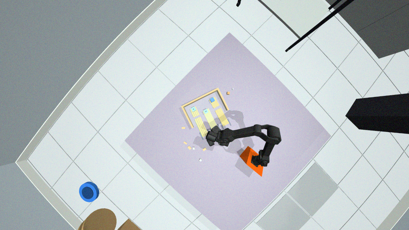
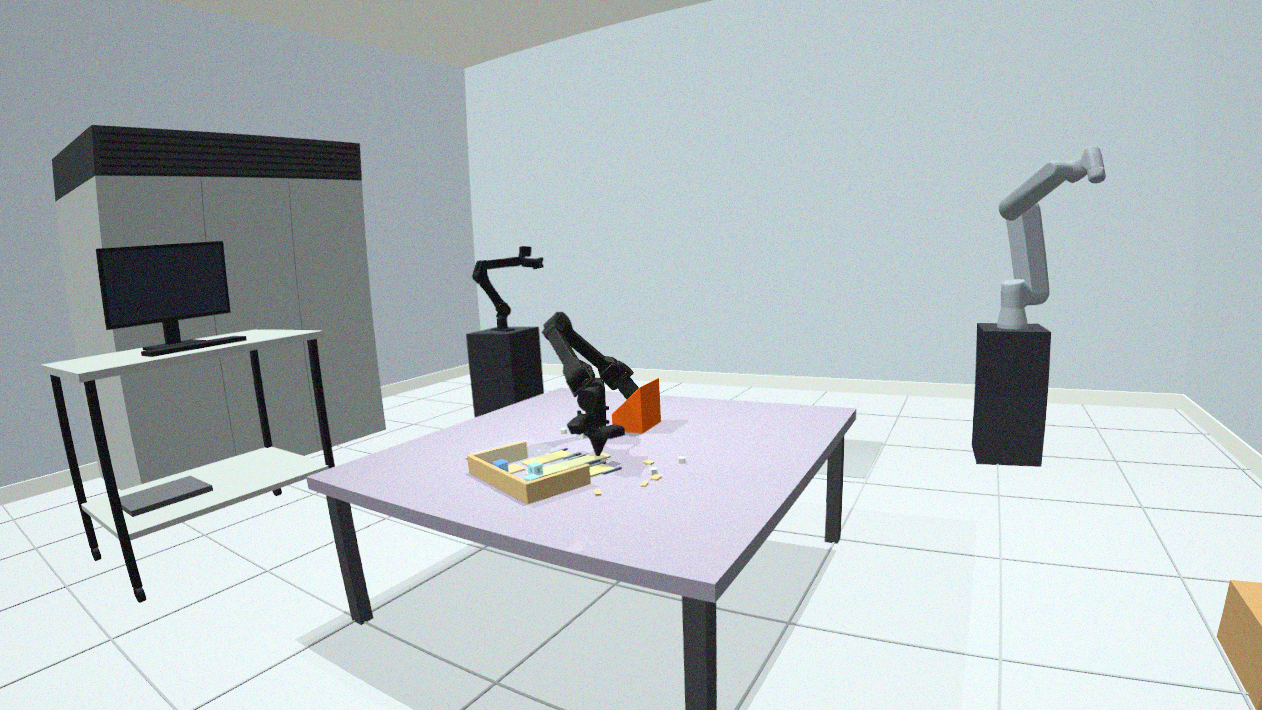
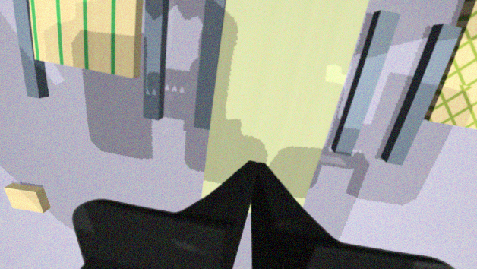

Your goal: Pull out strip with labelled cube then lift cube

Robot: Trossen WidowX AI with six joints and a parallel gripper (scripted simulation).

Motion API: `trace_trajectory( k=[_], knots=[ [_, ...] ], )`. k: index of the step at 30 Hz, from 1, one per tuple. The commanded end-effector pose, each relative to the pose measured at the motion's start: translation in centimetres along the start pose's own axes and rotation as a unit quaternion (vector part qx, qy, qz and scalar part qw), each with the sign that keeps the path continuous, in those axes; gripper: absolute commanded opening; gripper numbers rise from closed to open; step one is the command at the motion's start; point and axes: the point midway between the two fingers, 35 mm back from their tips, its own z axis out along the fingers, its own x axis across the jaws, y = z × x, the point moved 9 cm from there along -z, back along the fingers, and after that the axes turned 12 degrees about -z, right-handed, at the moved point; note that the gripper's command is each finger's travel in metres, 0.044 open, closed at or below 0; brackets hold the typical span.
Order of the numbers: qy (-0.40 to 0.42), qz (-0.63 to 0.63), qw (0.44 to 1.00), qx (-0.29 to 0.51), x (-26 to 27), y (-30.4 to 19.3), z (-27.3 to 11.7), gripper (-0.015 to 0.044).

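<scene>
My gripper [image 2: 598, 453] [image 3: 255, 169] is shut and empty, its tips at the near part of the plain yellow strip [image 1: 210, 120] [image 3: 285, 76]; whether they touch it is hard to tell. That strip looks like one piece and carries a light-blue cube [image 1: 205, 111] marked with a cross at its far end. The green-striped strip [image 1: 199, 123] [image 3: 72, 38] is split by a gap; its far piece bears another cross-marked light-blue cube [image 1: 193, 109]. The checked strip [image 1: 220, 114] [image 3: 463, 95] is also split; its far piece bears a plain blue cube [image 1: 211, 99] [image 2: 500, 464].
A three-sided wooden wall [image 1: 223, 99] [image 2: 557, 483] surrounds the far ends. Slate guide bars [image 3: 153, 57] [image 3: 370, 76] flank the strips. Small tan blocks [image 1: 183, 127] [image 3: 24, 197] and white bits [image 1: 200, 160] lie nearby. An orange wedge [image 1: 248, 157] [image 2: 648, 407] stands by the arm's base.
</scene>
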Motion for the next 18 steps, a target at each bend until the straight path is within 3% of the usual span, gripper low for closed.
trace_trajectory(
  k=[1,18],
  knots=[
    [0.003,-0.006,1.000,0.016,0.2,-1.3,0.6,0.0000],
    [0.003,-0.006,1.000,0.016,0.8,-3.7,0.5,0.0000]
  ],
)
